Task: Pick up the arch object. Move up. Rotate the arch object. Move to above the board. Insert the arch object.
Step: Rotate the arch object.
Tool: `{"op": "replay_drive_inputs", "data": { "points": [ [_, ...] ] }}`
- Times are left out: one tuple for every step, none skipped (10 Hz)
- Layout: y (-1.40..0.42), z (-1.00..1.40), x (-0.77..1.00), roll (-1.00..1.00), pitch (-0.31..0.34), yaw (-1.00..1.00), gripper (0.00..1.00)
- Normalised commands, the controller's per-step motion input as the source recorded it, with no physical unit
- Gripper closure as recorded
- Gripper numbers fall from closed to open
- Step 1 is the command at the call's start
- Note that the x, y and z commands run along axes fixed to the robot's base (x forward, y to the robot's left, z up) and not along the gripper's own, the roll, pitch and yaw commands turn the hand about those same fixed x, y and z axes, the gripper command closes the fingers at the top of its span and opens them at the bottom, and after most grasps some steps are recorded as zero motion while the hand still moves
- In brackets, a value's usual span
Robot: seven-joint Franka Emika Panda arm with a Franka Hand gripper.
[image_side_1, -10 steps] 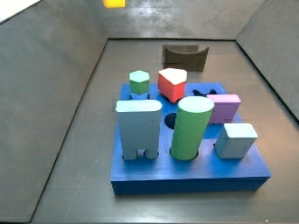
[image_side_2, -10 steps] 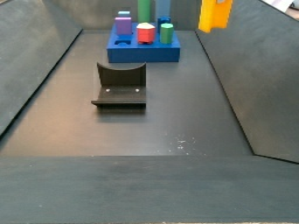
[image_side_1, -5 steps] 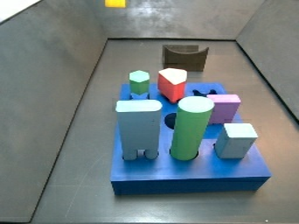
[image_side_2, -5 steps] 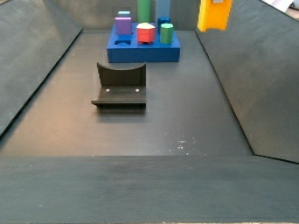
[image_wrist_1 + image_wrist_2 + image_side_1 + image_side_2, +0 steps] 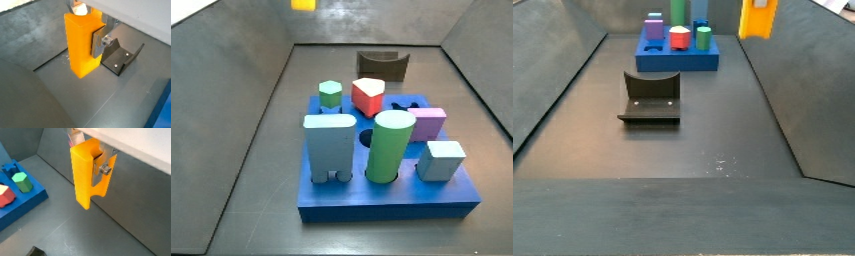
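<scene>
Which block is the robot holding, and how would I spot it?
Start at the big blue board full of coloured blocks, then look high above the floor, away from it. There the gripper is shut on the arch object, hanging in the air. It is the only yellow-orange block, and the only one not standing on the board.

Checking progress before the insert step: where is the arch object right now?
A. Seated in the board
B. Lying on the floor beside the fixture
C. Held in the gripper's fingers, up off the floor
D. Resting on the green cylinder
C: in both wrist views the arch object hangs clamped in the gripper, its silver fingers against its side, clear of the floor and not over the board.
</scene>
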Motion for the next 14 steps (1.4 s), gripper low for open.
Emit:
{"op": "replay_drive_inputs", "data": {
  "points": [
    [0.00,-1.00,0.01,0.05,-0.042,-0.04,1.00],
    [0.00,-1.00,0.02,0.04,-0.020,-0.04,1.00],
    [0.00,-1.00,0.02,0.03,-0.022,-0.04,1.00],
    [0.00,-1.00,0.02,0.02,-0.030,-0.04,1.00],
    [0.00,-1.00,0.02,0.01,-0.037,-0.04,1.00],
    [0.00,-1.00,0.02,0.00,-0.041,-0.03,1.00],
    [0.00,-1.00,0.02,-0.01,-0.042,-0.03,1.00],
    [0.00,-1.00,0.02,-0.02,-0.046,-0.03,1.00],
    [0.00,-1.00,0.02,-0.02,-0.046,-0.03,1.00],
    [0.00,-1.00,0.03,-0.04,-0.049,-0.02,1.00],
    [0.00,-1.00,0.03,-0.05,-0.046,-0.02,1.00],
    [0.00,-1.00,0.03,-0.06,-0.044,-0.02,1.00],
    [0.00,-1.00,0.03,-0.06,-0.049,-0.01,1.00],
    [-0.01,-0.95,0.03,-0.07,-0.052,-0.01,1.00]
  ]
}}
